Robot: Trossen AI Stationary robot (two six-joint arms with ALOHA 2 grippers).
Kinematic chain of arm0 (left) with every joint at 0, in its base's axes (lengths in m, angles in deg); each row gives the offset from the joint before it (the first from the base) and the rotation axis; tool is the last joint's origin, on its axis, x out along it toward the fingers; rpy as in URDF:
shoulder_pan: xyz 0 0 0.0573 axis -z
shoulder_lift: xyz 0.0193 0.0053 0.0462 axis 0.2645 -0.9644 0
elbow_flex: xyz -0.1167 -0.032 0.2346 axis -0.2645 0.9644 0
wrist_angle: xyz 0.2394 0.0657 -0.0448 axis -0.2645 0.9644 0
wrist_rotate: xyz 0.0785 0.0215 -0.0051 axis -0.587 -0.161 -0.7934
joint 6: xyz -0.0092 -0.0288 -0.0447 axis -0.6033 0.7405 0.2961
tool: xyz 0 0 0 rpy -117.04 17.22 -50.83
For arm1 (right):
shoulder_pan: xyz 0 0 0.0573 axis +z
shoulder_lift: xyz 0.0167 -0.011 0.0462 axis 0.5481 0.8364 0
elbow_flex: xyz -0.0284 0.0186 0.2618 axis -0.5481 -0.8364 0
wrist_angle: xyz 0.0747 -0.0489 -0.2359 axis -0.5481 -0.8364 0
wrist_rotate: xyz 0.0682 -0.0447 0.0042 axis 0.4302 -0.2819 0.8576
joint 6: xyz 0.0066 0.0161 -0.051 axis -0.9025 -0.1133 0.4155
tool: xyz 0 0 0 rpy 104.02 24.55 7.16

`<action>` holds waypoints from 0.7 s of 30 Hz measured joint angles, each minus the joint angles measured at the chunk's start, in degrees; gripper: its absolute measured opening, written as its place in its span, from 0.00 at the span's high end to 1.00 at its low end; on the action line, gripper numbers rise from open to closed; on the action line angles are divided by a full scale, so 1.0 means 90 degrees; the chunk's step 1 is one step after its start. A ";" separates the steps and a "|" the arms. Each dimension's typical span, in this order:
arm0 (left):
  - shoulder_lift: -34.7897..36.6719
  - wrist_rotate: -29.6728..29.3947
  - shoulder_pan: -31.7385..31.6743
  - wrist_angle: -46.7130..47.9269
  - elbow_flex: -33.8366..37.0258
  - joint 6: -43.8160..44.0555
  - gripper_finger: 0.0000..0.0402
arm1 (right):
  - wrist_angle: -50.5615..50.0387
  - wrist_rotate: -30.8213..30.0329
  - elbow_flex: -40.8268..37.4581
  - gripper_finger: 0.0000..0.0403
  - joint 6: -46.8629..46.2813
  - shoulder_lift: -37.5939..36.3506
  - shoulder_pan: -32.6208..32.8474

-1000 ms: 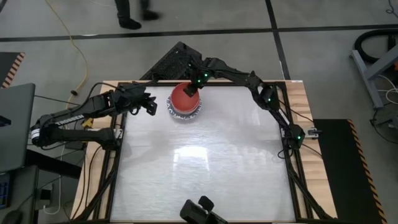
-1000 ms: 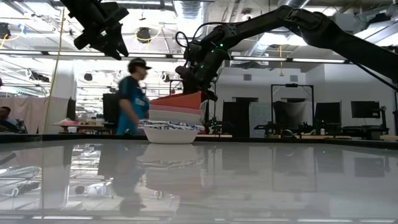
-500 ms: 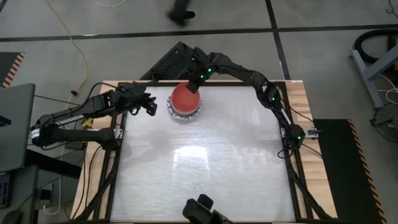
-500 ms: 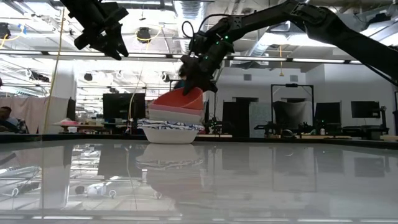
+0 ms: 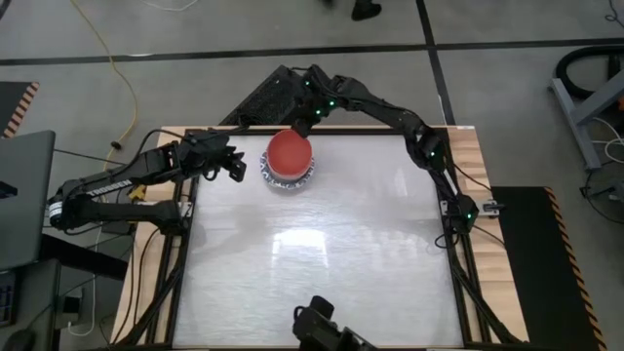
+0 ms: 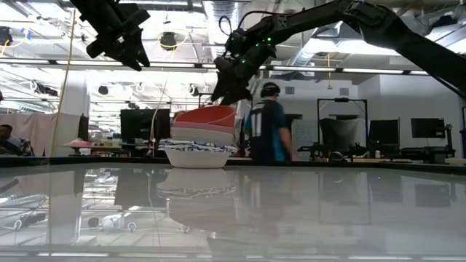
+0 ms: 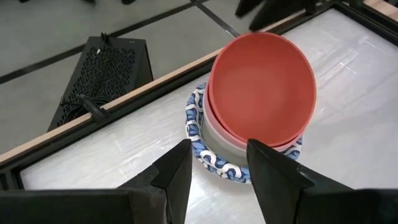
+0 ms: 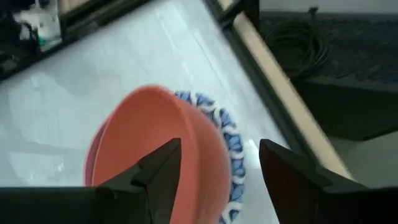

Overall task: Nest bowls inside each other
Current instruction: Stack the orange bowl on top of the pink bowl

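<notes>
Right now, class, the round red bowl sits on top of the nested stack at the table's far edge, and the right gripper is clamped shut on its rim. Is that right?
Not quite. The right gripper is open and clear of the round red bowl, as the right wrist view shows. The bowl does sit on top of the nested stack at the table's far edge.

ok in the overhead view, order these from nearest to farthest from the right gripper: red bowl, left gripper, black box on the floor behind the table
1. The black box, on the floor just behind the right gripper, and the red bowl, topping the stack just in front of it, are too close to call.
2. The left gripper, left of the stack, is farthest.
</notes>
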State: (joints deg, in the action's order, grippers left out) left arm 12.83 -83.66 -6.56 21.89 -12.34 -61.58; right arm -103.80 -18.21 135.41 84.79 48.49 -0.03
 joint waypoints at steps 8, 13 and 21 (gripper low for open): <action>0.0000 -0.0010 -0.0001 0.0046 0.0000 -0.0002 0.65 | -0.0151 0.0581 -0.0010 0.50 -0.0118 -0.0451 -0.0217; -0.0001 0.0006 0.0001 0.0173 0.0000 0.0023 0.65 | -0.0113 0.2140 -0.0025 0.83 0.0067 -0.0664 -0.0465; 0.0001 0.0099 -0.0001 0.0330 0.0000 0.0151 0.65 | 0.0138 0.3096 -0.0290 0.98 -0.0040 -0.0489 -0.0693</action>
State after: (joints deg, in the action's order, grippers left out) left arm 12.84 -82.76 -6.57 24.86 -12.34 -60.22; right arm -102.56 9.65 132.80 84.43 44.09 -6.27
